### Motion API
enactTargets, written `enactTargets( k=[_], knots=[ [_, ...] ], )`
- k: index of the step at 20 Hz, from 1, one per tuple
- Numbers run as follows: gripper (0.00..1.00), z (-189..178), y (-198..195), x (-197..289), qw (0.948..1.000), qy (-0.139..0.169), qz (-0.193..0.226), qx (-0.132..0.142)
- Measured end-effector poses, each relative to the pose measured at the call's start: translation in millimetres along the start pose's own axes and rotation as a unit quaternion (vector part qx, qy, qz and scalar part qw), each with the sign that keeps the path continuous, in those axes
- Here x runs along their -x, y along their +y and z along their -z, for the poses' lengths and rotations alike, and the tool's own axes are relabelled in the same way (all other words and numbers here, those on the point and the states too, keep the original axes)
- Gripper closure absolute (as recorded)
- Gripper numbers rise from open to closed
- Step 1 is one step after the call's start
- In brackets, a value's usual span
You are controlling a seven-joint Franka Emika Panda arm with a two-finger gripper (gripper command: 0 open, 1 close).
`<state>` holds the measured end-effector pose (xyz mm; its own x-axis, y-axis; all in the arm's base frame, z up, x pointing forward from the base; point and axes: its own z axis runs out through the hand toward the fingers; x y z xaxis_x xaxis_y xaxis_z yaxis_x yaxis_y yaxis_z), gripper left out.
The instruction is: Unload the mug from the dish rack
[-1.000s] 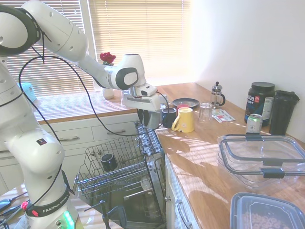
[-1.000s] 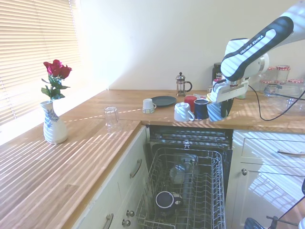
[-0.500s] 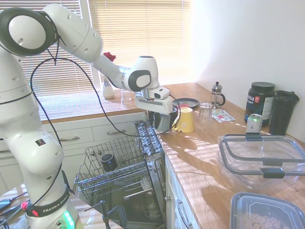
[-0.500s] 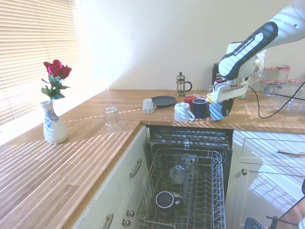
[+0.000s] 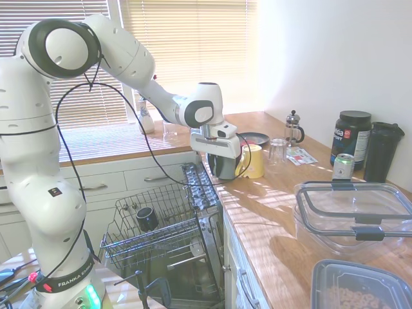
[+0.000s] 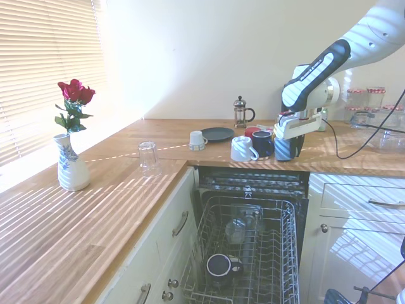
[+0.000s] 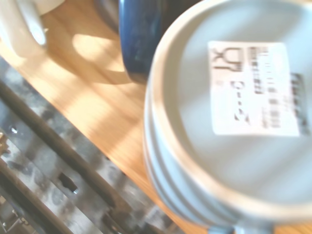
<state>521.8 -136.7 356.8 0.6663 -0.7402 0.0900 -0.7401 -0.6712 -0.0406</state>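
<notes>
The surface (image 5: 277, 212) looks like smooth wood with a soft shine. The mug (image 7: 229, 122) looks like smooth, pale grey pottery, and a white paper label (image 7: 253, 87) is stuck on its bottom. The navy mug (image 7: 139, 39) beside it is glossy. The dish rack (image 6: 250, 253) is thin grey metal wire. The vase (image 6: 68, 163) looks like shiny china.

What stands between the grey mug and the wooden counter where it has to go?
Nothing visible does. The gripper holds the mug upside down, low at the counter edge, next to the navy mug, with the dish rack well below it.
</notes>
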Motion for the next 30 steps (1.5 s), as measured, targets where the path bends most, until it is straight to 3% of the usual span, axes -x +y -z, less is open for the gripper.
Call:
enactTargets(
  k=[3, 4, 16, 22, 26, 30],
  knots=[
    [1.00, -7, -16, 0, 1.0000, -0.001, 0.004, 0.003],
    [0.00, -8, -19, 0, 1.0000, -0.002, 0.001, 0.004],
    [0.00, -21, -26, -3, 0.9995, -0.008, -0.028, 0.012],
    [0.00, -19, -25, 1, 0.9992, 0.006, -0.034, 0.022],
    [0.00, -4, -10, 24, 0.9994, 0.012, -0.030, 0.015],
    [0.00, -7, 17, 77, 0.9996, -0.008, -0.018, 0.022]
  ],
)
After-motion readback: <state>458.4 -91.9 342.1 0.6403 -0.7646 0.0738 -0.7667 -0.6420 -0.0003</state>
